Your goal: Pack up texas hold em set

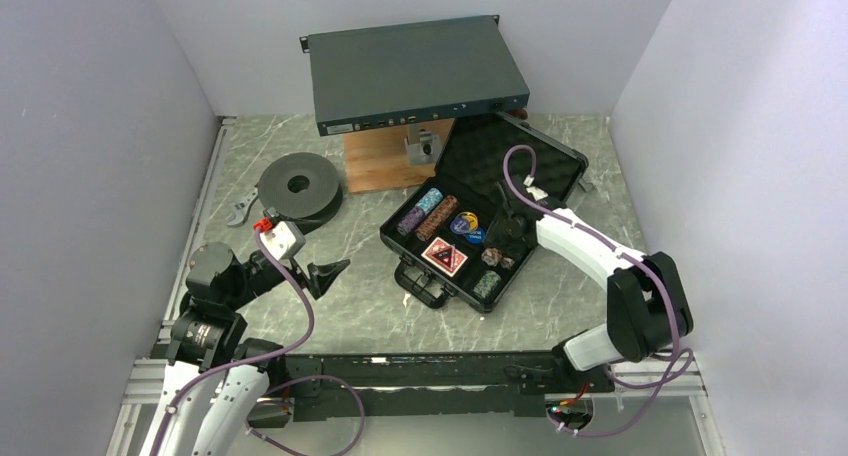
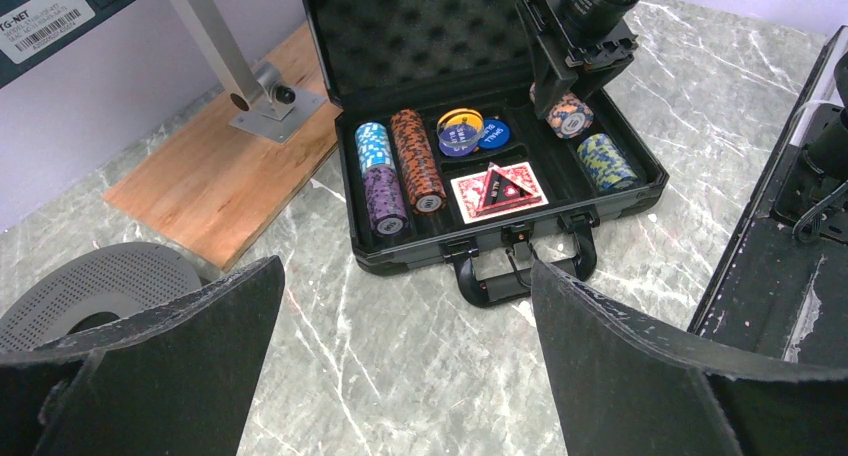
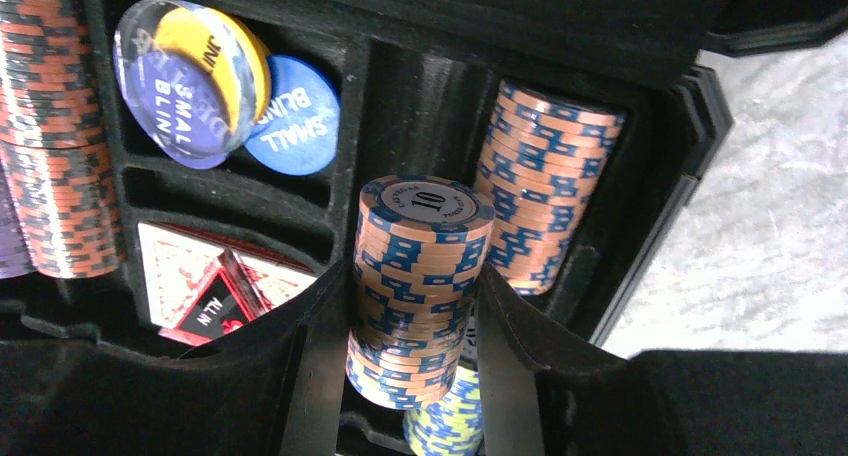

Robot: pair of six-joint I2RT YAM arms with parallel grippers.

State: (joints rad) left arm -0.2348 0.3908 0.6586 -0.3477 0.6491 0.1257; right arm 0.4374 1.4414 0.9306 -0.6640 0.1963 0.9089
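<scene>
Right wrist: right gripper point(image 3: 410, 288) snug around peach-blue chip roll point(image 3: 422, 238); left gripper point(image 2: 403, 270) agape, empty.

Marble-look tabletop point(image 1: 350, 311), wooden board point(image 1: 368, 168), matt foam lid lining point(image 2: 420, 26) (egg-crate).

Orange-and-blue chip roll point(image 3: 420, 286), black case point(image 2: 400, 26)

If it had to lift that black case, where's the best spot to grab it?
The handle on the case's near wall: a slim bar lying flat, with an open loop behind it. Come down from above, one finger on each side of its middle.
</scene>
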